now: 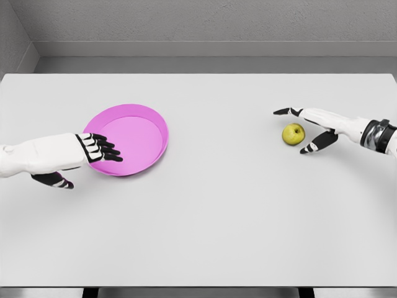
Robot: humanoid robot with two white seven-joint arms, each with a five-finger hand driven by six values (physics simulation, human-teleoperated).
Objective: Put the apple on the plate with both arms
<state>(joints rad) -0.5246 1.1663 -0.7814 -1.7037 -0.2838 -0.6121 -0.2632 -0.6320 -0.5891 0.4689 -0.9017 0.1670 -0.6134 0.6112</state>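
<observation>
While the small yellow-green apple (293, 133) sits on the table well to the right of the shallow round pink plate (133, 118), the right hand (316, 127) brackets it with fingers spread and not yet closed, and the left hand (87, 152) reaches over the plate's near rim, fingers extended, holding nothing. A good grasp, I judge, means closing thumb and fingers evenly so the round fruit cannot roll. The plate rests on a matte white tabletop (217, 217) before grey walls (205, 25).

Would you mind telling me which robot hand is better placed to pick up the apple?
Right robot hand: open fingers flank the apple. Left robot hand is over the plate.
</observation>
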